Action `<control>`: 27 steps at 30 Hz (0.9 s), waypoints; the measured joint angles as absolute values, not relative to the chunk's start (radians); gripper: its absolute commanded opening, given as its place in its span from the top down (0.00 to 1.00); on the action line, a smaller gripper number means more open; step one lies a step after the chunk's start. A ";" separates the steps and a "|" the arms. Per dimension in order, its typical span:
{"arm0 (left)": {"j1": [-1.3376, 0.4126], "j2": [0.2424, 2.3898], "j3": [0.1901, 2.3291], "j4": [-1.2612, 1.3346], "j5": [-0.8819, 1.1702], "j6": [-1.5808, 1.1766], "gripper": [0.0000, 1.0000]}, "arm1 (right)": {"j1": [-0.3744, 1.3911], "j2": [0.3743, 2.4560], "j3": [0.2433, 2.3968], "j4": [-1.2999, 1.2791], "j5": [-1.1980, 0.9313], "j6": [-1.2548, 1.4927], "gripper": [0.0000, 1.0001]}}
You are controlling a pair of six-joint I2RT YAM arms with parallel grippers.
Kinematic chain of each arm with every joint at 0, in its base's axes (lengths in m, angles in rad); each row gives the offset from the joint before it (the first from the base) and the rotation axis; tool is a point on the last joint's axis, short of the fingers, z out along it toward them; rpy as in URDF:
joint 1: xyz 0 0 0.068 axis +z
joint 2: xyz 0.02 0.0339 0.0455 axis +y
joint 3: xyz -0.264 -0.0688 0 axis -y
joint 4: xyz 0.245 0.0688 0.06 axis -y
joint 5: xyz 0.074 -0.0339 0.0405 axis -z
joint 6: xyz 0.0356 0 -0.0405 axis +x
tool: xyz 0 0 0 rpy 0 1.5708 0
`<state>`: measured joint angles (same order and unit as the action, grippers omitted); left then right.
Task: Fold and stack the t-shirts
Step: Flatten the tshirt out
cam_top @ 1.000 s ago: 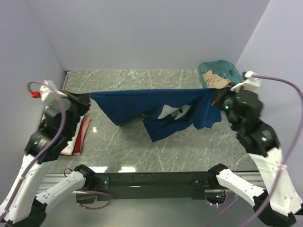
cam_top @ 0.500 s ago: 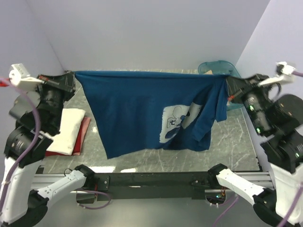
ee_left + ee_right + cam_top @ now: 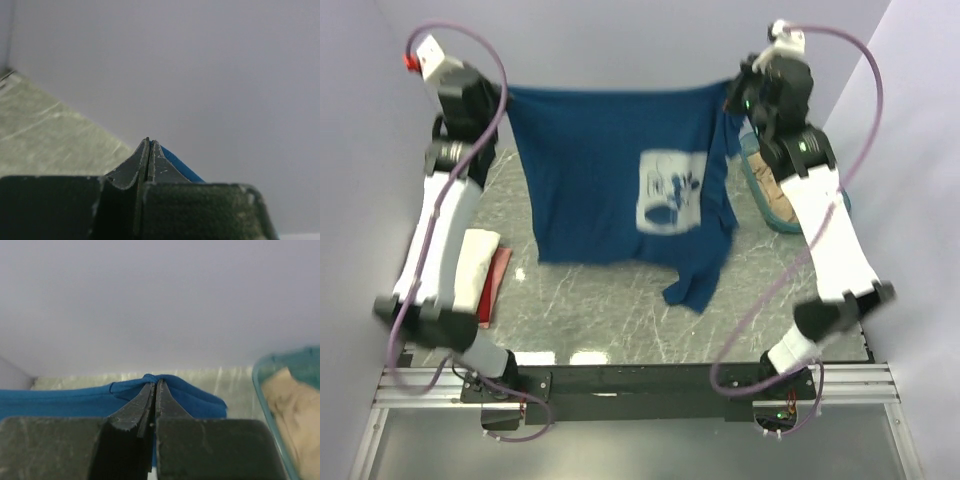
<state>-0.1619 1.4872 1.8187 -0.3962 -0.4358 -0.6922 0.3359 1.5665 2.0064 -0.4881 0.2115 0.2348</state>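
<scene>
Top external view: navy t-shirt (image 3: 610, 170) hangs spread between the two raised arms toward 12 o'clock, close to the back wall, pale print (image 3: 670, 190) facing the camera. Left arm (image 3: 460, 110) takes the upper corner at about 11 o'clock, right arm (image 3: 780, 95) the upper corner at about 1 o'clock, and the top edge runs nearly straight between them. The right side is bunched and trails to a lower point at about 5 o'clock of the cloth. Whether that point touches the tabletop (image 3: 610, 310) cannot be told, nor whether the held edge is hem or shoulders. Left wrist view: left jaws clenched tip to tip, with a sliver of blue cloth showing just behind them at 4 o'clock. Right wrist view: right jaws clenched on a gathered fold of the blue cloth, which spreads away to 9 o'clock and a little to 3 o'clock. Both jaws are therefore grasping the shirt at its top edge, and the body of the shirt hangs below them. Judgement: the step in hand is opening the shirt out in the air ahead of laying it flat, so folding has not begun on this one. The next move probably calls for letting go with the right jaws and regrasping while the left keep hold, so that the bunched right side flattens. The landing spot should be mid-tabletop, clear of the folded cream-white t-shirt (image 3: 478, 262) at 9 o'clock and of the teal tub (image 3: 760, 190) at 2 o'clock, which holds the tan t-shirt (image 3: 782, 200).
</scene>
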 measured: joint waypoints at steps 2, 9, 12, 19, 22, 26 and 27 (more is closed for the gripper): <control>-0.105 1.597 1.947 -0.388 -0.363 -0.695 0.99 | 0.318 1.679 2.169 -0.511 0.197 0.221 1.00; 0.022 1.641 2.070 -0.342 -0.148 -0.727 0.99 | 0.308 1.621 2.194 -0.443 0.115 0.219 1.00; 0.030 1.438 1.811 -0.300 -0.128 -0.739 0.99 | 0.308 1.427 1.912 -0.387 0.077 0.247 1.00; 0.045 1.026 1.184 -0.234 -0.140 -0.827 0.99 | 0.308 1.166 1.250 -0.303 0.007 0.372 0.82; 0.050 0.965 0.929 -0.230 -0.163 -0.883 0.99 | 0.320 1.178 1.014 -0.297 -0.017 0.421 0.52; 0.059 0.963 0.641 -0.281 -0.186 -0.949 0.99 | 0.348 1.201 0.796 -0.317 -0.020 0.459 0.39; 0.059 0.958 0.593 -0.303 -0.193 -0.961 1.00 | 0.353 1.195 0.763 -0.321 -0.017 0.468 0.35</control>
<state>0.0586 0.9581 0.5930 -0.3031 -0.1928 -0.9611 0.3531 1.1946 0.7628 -0.3206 -0.0166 0.4679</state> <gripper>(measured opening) 0.013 0.596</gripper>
